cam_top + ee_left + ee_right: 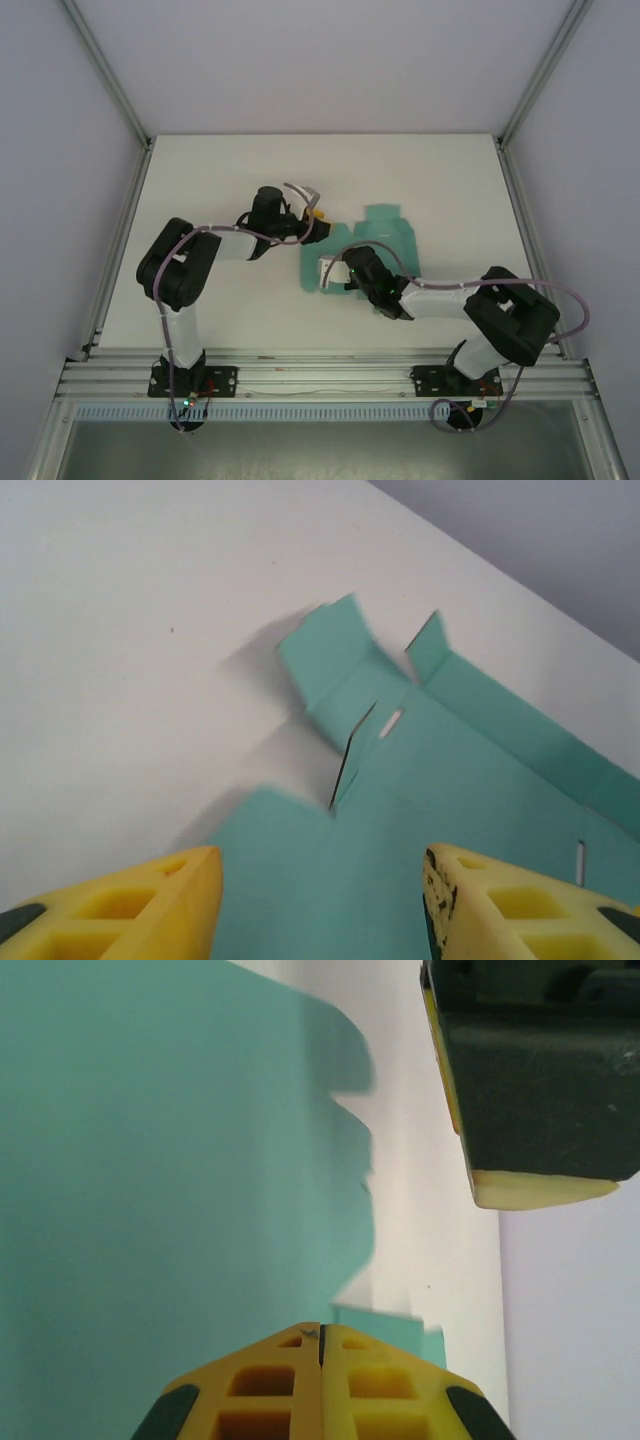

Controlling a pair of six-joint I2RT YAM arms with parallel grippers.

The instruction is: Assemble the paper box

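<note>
Left jaws apart over paper box [480, 770]

paper box [395, 240] | teal-green die-cut card sheet, unassembled | lies mostly flat, mid-counter [230, 180] | small end flaps tilted up | narrow slots cut through

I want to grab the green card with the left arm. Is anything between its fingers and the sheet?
Nothing visible. The left gripper hangs open over the card sheet, and bare green card lies in the gap between its yellow fingers.
</note>
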